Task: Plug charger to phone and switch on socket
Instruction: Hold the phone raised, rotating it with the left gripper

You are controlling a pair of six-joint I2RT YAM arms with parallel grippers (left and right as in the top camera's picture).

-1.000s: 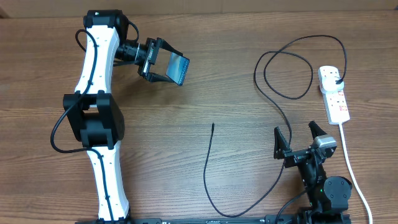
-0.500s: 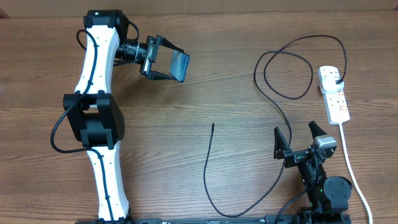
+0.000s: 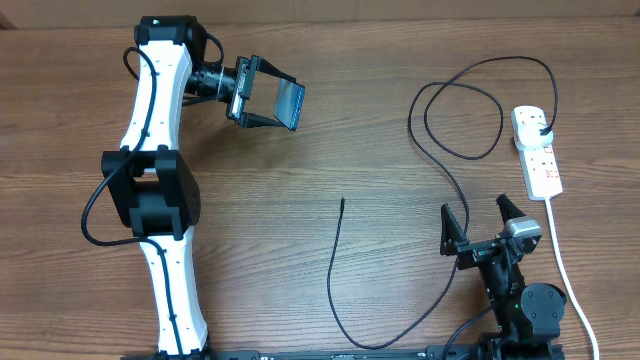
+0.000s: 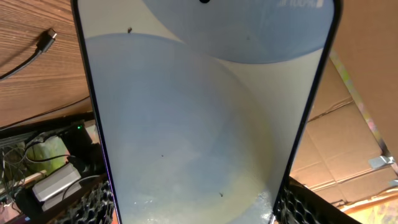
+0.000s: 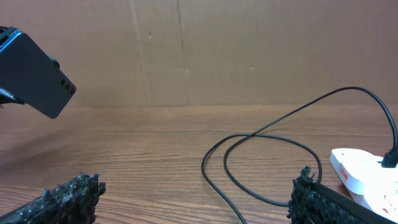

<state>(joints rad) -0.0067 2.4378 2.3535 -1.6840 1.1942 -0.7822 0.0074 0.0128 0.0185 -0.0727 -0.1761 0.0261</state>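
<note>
My left gripper [image 3: 262, 103] is shut on the phone [image 3: 289, 105] and holds it tilted above the table at the back left. The phone's light-blue screen [image 4: 205, 106] fills the left wrist view; its dark back [image 5: 37, 74] shows in the right wrist view. The charger is a thin black cable [image 3: 440, 170] that loops across the table. Its connector tip [image 3: 343, 202] lies free mid-table, and also shows in the left wrist view [image 4: 46, 38]. Its plug [image 3: 541, 129] sits in the white socket strip [image 3: 537, 150] at the right. My right gripper [image 3: 481, 225] is open and empty near the front right.
The socket's thick white cord [image 3: 562, 270] runs down the right side past my right arm. The cable loop [image 5: 261, 168] lies just ahead of my right gripper. A cardboard wall [image 5: 249, 50] stands behind the table.
My left gripper has shifted the phone very slightly up and to the right. The right arm and cable have not moved.
</note>
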